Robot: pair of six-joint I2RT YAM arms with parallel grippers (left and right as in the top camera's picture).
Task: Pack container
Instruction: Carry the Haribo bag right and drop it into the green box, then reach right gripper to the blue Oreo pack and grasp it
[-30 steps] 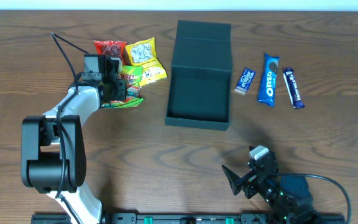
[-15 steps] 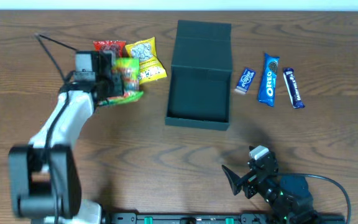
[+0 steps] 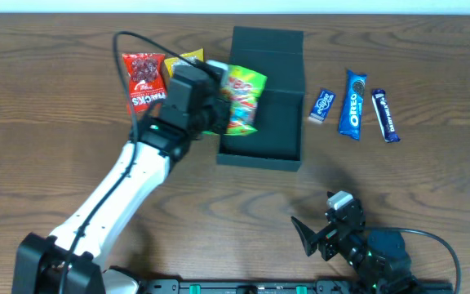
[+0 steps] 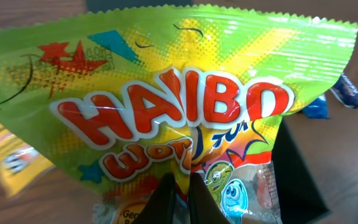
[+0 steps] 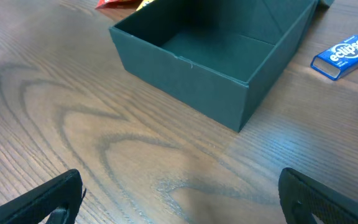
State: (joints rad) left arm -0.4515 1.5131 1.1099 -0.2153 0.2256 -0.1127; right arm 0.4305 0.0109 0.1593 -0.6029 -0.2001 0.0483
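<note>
The dark teal container (image 3: 288, 61) stands open at the table's middle back, its lid flap up; it shows empty in the right wrist view (image 5: 191, 59). My left gripper (image 3: 213, 110) is shut on a green Haribo packet (image 3: 242, 100) and holds it above the container's left edge. In the left wrist view the packet (image 4: 166, 106) fills the frame, pinched between my fingertips (image 4: 178, 196). My right gripper (image 3: 321, 237) is open and empty near the table's front edge, its fingers (image 5: 45, 202) wide apart over bare wood.
A red snack packet (image 3: 143, 77) and a yellow one (image 3: 188, 59) lie left of the container. A blue Eclipse pack (image 3: 323, 105), an Oreo packet (image 3: 353, 104) and a dark blue bar (image 3: 385, 115) lie to its right.
My left gripper has lifted the Haribo packet from the snack pile and carried it right, to above the container's left edge. The right arm has not moved.
</note>
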